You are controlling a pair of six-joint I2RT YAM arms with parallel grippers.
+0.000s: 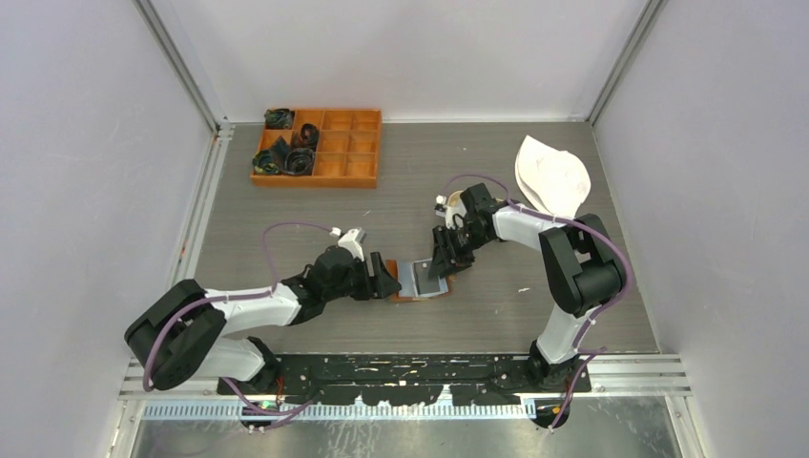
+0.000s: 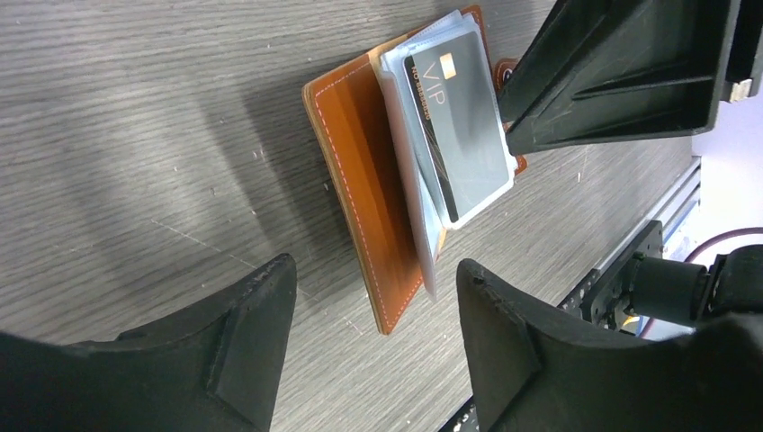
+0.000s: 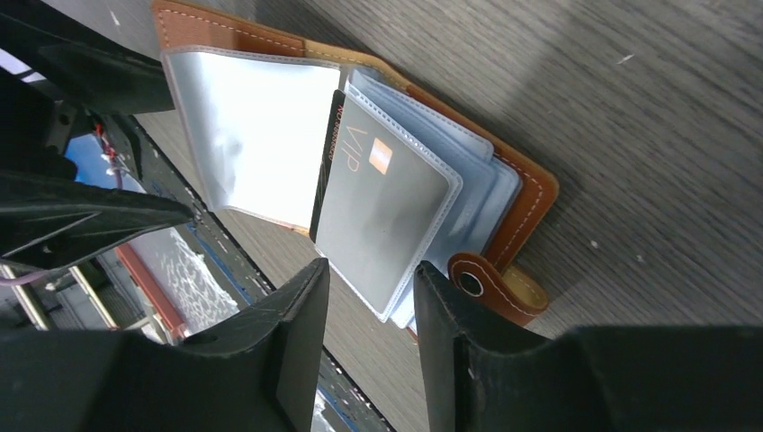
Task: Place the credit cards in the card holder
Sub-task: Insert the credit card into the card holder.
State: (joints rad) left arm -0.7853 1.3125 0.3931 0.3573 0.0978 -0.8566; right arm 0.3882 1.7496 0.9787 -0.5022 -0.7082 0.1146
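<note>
We see 1 black plastic VIP card [image 2: 459, 135] sleeved in the open brown leather card holder [image 2: 364, 180] (lying flat); left gripper [image 2: 376, 268] gapes wide, right gripper [image 3: 371, 268] narrowly parted.

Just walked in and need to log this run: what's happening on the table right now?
Two robot arms are working on an open brown leather card holder lying flat on the grey table. A black plastic VIP card sits in one of its clear sleeves. The left gripper is open at the holder's edge, holding nothing. The right gripper hovers over that sleeve, jaws apart around its corner, not clamped.
</note>
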